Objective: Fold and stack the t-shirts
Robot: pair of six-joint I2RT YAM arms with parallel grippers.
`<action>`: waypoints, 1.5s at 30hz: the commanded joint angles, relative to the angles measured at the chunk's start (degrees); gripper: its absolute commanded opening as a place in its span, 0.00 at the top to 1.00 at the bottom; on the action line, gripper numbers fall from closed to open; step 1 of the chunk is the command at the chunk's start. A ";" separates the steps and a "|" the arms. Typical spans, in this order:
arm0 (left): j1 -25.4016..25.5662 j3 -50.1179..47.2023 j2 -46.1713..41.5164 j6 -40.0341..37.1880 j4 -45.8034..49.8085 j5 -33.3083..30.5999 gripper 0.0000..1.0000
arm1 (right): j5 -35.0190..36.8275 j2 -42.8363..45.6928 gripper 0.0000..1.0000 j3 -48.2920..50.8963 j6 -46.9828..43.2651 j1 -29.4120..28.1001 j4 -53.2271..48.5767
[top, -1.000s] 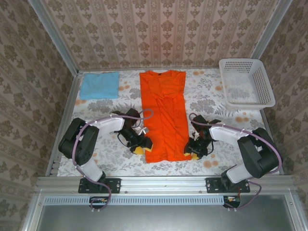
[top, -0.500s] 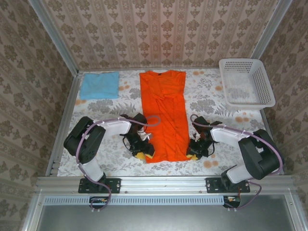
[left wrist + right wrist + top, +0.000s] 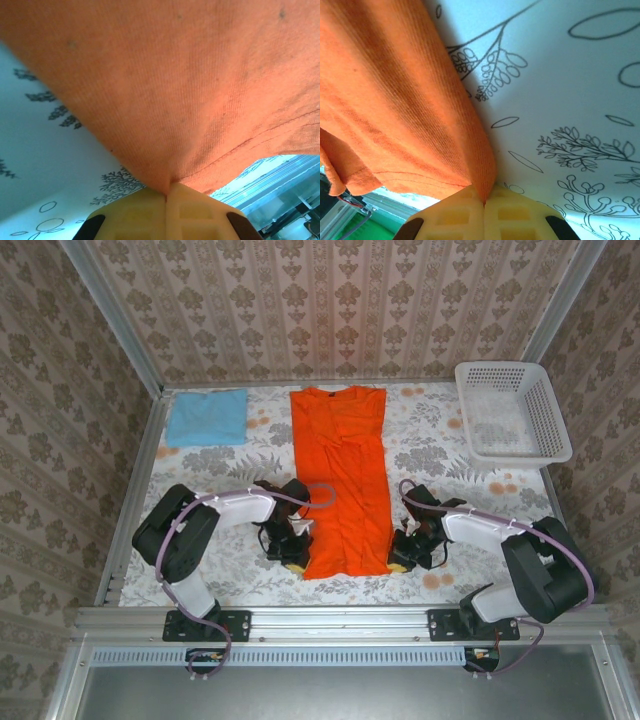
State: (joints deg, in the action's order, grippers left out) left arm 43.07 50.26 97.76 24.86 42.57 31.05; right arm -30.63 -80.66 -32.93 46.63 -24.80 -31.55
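T-shirts, 2 on the bench (image 3: pixel 440 440), listed left to right.

Item 1, blue t-shirt (image 3: pixel 206 417): lies in the far left corner as a flat, neat rectangle, well apart from both my arms. I judge it already folded.

Item 2, left end effector (image 3: pixel 296 558): down at the near left corner of the orange t-shirt. My left wrist view has the 2 yellow fingertips pressed together with the hem pinched between them (image 3: pixel 166 195), so it is clamped on orange cloth.

Item 3, orange t-shirt (image 3: pixel 343 480): lies mid-bench as 1 long narrow strip, collar at the far end, hem at the near end. The sleeves look tucked in, so the lengthwise folds appear done. No crosswise fold shows yet.

Item 4, right end effector (image 3: pixel 403 558): at the near right corner of the same shirt. My right wrist view shows its fingertips closed on the cloth edge (image 3: pixel 484 202), gripping it.

Item 5, basket (image 3: pixel 512 412): white lattice, far right corner, nothing in it that I can make out.

Status, my estimate: 1 shirt folded, 1 roughly half folded. Outstanding: carry the near hem toward the collar, then set 1 shirt on the other. No stack exists yet.
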 commanded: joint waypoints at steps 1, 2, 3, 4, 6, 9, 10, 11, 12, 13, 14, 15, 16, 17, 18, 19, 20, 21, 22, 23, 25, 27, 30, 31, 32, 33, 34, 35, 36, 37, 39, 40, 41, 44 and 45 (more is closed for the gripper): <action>1.23 -1.38 0.06 0.75 -1.59 -4.10 1.00 | 1.16 0.58 1.00 1.02 0.08 -0.43 -2.21; 1.06 -1.46 -0.84 0.62 -1.12 -4.42 1.00 | 1.39 1.52 1.00 1.07 0.23 -0.36 -2.53; 0.92 -1.69 -1.66 0.39 -0.71 -4.58 1.00 | 1.60 3.03 1.00 1.24 0.43 -0.38 -2.69; 0.81 -1.82 -2.54 0.18 -0.23 -4.59 1.00 | 1.78 3.90 1.00 1.60 0.64 -0.34 -2.88; 0.79 -2.00 -3.81 -0.26 1.19 -4.96 1.00 | 1.76 4.99 1.00 2.78 1.40 -0.48 -3.25; 1.50 -1.83 -6.12 -0.88 4.24 -6.59 1.00 | 0.25 6.49 1.00 5.27 3.39 -0.75 -2.68; 1.52 -2.21 -7.53 -0.82 4.63 -6.70 1.00 | -0.03 7.21 1.00 5.82 3.76 -1.02 -2.55; 1.36 -2.73 -8.97 -0.39 4.64 -6.66 1.00 | -0.04 7.99 1.00 6.19 4.01 -1.20 -2.78; 1.25 -3.13 -9.95 -0.03 4.63 -6.37 1.00 | 0.02 8.60 1.00 6.37 4.24 -1.22 -3.07; 1.06 -3.24 -10.72 0.33 4.76 -5.47 1.00 | 0.02 9.37 1.00 6.62 4.68 -1.22 -3.25; 1.14 -3.42 -11.12 0.50 4.81 -4.70 1.00 | -0.13 9.92 1.00 6.89 5.12 -1.22 -3.25; 1.10 -3.59 -11.44 0.58 4.80 -4.05 1.00 | -0.22 10.46 1.00 6.91 5.60 -1.28 -3.52; 1.13 -3.59 -11.75 0.60 4.97 -3.98 1.00 | -0.29 10.94 1.00 6.83 6.02 -1.31 -3.85; 1.10 -3.59 -11.84 0.53 5.20 -3.98 1.00 | -0.47 11.37 1.00 6.51 6.18 -1.31 -3.93; 0.93 -3.29 -12.01 0.28 5.44 -3.74 1.00 | -0.53 11.85 1.00 5.82 6.24 -1.31 -4.42; 0.80 -2.75 -12.19 0.17 5.76 -3.29 1.00 | -0.31 12.22 1.00 4.86 6.17 -1.31 -5.16; 0.56 -2.05 -12.55 0.07 6.14 -2.90 1.00 | -0.15 12.52 1.00 3.82 6.25 -1.31 -5.64; 0.10 -1.08 -12.90 0.01 6.53 -2.43 1.00 | -0.15 12.79 1.00 2.43 6.26 -1.24 -6.25; -0.55 0.25 -13.27 -0.17 7.27 -1.72 1.00 | 0.06 12.77 1.00 0.67 6.19 -1.01 -6.89; -1.51 1.85 -13.38 -0.55 8.19 -1.10 1.00 | 0.45 12.60 1.00 -1.67 5.90 -0.68 -7.68; -3.54 5.23 -13.30 -1.03 9.91 -0.58 1.00 | 1.50 11.62 1.00 -6.44 4.94 0.68 -9.27; -5.88 8.98 -12.88 -1.35 10.99 -0.21 1.00 | 2.85 10.13 1.00 -11.53 4.69 2.63 -10.02; -9.71 14.91 -10.46 -1.30 11.23 0.64 1.00 | 3.71 5.82 1.00 -18.38 4.50 5.62 -8.32; -11.24 16.93 -9.08 -1.06 10.94 0.87 1.00 | 3.91 3.47 1.00 -20.77 3.96 6.54 -7.56; -12.57 19.07 -7.21 -0.98 10.50 1.06 1.00 | 3.96 0.61 1.00 -23.37 3.28 7.77 -7.31; -13.54 20.83 -5.44 -0.89 9.69 1.01 1.00 | 4.25 -2.64 1.00 -25.67 2.95 8.87 -7.31; -14.56 23.20 -3.12 -0.65 8.90 0.92 1.00 | 4.60 -5.78 1.00 -28.22 2.94 9.91 -7.07; -15.84 26.38 -0.13 -0.53 8.90 0.71 1.00 | 4.69 -8.70 1.00 -30.52 2.99 10.66 -6.25; -16.49 28.95 2.36 -0.31 9.01 0.30 1.00 | 4.73 -11.42 1.00 -32.84 2.97 11.27 -5.65; -18.34 31.89 5.26 -0.05 8.95 -0.19 1.00 | 5.05 -14.52 1.00 -35.85 2.78 11.72 -5.68; -20.05 37.44 10.46 0.23 8.59 -0.63 1.00 | 5.71 -20.23 1.00 -41.69 2.03 12.53 -6.89; -20.85 40.33 13.22 0.52 8.74 -0.80 1.00 | 5.99 -23.05 1.00 -44.63 1.83 13.00 -7.73; -21.64 42.69 15.37 0.86 9.04 -0.67 1.00 | 6.07 -25.35 1.00 -46.85 1.82 13.38 -8.07; -23.57 48.50 21.07 2.10 9.30 -0.44 1.00 | 6.43 -32.19 1.00 -54.30 1.11 14.36 -10.51; -24.12 50.06 22.90 2.17 9.04 -0.13 1.00 | 6.99 -34.22 1.00 -56.79 0.77 14.60 -11.66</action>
State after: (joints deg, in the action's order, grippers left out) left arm 20.18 96.38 118.34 25.61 50.22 30.79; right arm -25.61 -111.37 -84.64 48.97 -10.83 -38.72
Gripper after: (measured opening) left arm 0.039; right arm 0.063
